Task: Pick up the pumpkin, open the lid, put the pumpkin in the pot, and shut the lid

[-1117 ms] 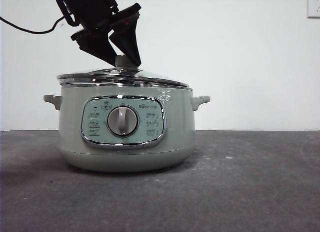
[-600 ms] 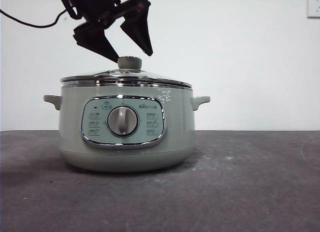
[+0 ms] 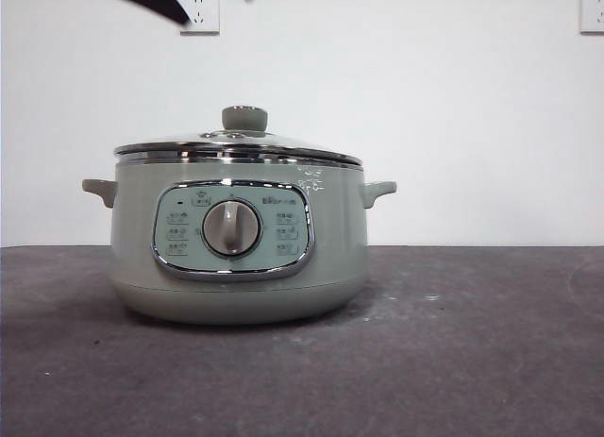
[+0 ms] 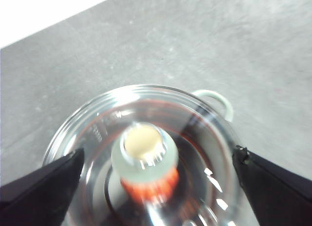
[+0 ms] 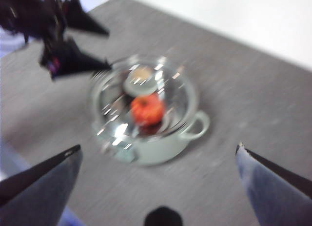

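Observation:
The sage-green pot (image 3: 236,267) stands on the table with the glass lid (image 3: 236,146) shut on it and its green knob (image 3: 244,118) free. The orange pumpkin (image 5: 146,110) lies inside the pot, seen through the glass; it also shows under the knob in the left wrist view (image 4: 148,189). My left gripper (image 4: 158,152) is open and empty, well above the knob (image 4: 144,153); only its black tips (image 3: 217,8) show at the top of the front view. My right gripper (image 5: 158,148) is open and empty, high above the pot (image 5: 156,150).
The grey table (image 3: 472,343) stretches around the pot. A white wall stands behind, with one socket (image 3: 200,10) above the pot and another (image 3: 592,10) at the top right.
My left gripper opened off the lid's knob and rose to the top edge of the front view. The lid, slightly tilted before, now sits level on the pot.

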